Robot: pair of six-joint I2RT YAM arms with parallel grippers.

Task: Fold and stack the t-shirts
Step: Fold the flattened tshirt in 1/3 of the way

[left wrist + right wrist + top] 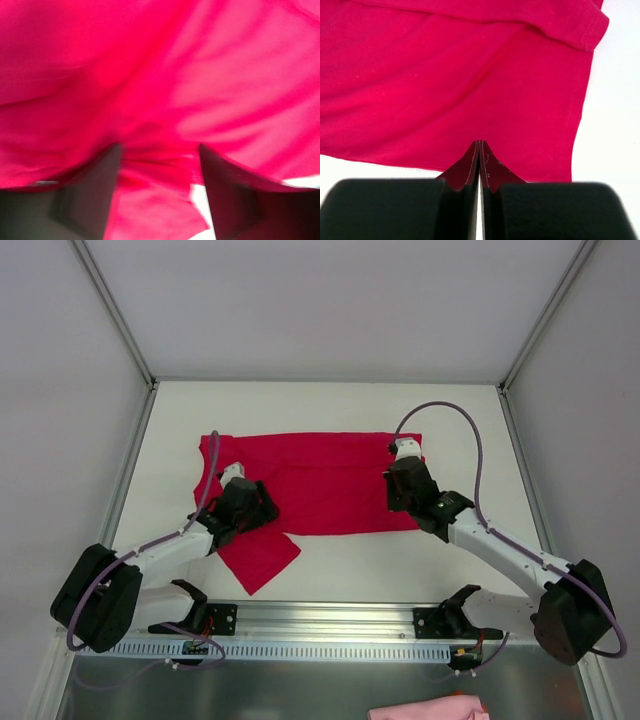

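A crimson-red t-shirt (pixel 330 480) lies spread flat across the white table, with one part (pixel 258 555) jutting toward the near left. My left gripper (pixel 262 512) is low over the shirt's left part. In the left wrist view it (pixel 160 150) is open, with blurred red cloth (pixel 160 75) close between and beyond its fingers. My right gripper (pixel 398 508) is over the shirt's near right corner. In the right wrist view it (pixel 479 142) is shut with nothing seen between the fingertips, just inside the near edge of the shirt (pixel 445 85), whose hemmed side edge is to the right.
A metal rail (pixel 330 620) holding both arm bases runs along the table's near edge. A pink cloth (pixel 425 708) lies below it at the bottom. White enclosure walls (pixel 60 420) close in the left, right and far sides.
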